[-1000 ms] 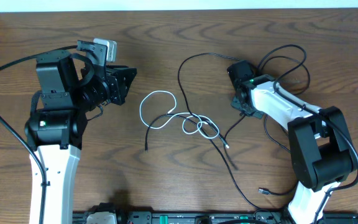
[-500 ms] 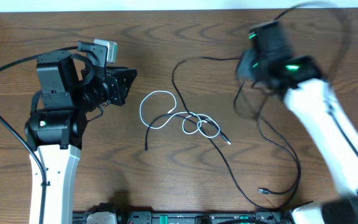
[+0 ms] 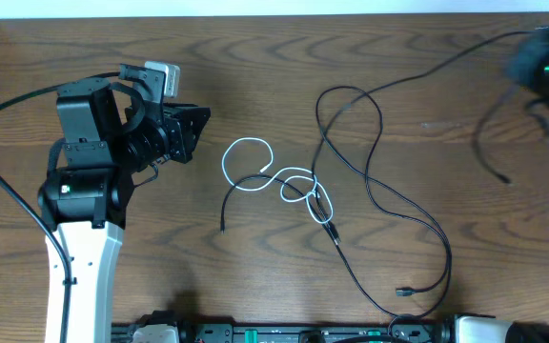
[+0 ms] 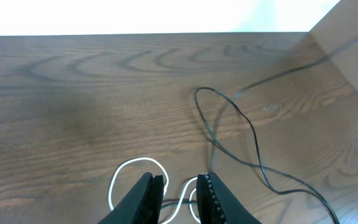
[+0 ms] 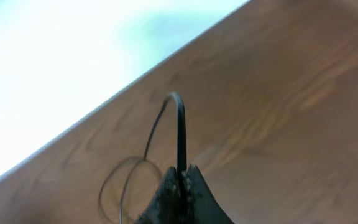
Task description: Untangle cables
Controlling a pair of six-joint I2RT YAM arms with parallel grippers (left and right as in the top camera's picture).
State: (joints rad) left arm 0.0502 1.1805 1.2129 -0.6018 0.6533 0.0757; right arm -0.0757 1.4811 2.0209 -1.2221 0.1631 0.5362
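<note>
1. Table [image 3: 370, 38]: cables lie mid-table. Tangle [image 3: 310, 193] sits at approx 4 o'clock from the left gripper [image 3: 201, 126], well apart from the right gripper [image 3: 544, 69] at the 2 o'clock corner.
2. Black cable [image 3: 351, 90]: long axis runs from the tangle twd 2 o'clock, pinched in the right gripper's closed jaws.
3. White cable [image 3: 246, 143]: looped, near the left gripper, whose jaws are slightly apart w/ nothing between.
4. Left arm is nearer, prob best for pinning the tangle.

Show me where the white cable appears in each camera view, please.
Overhead: the white cable lies near the middle of the picture.
Left wrist: its loop is at the bottom edge, middle.
Right wrist: not in it.
Shared landmark: the long black cable, held in the right pincer.
</note>
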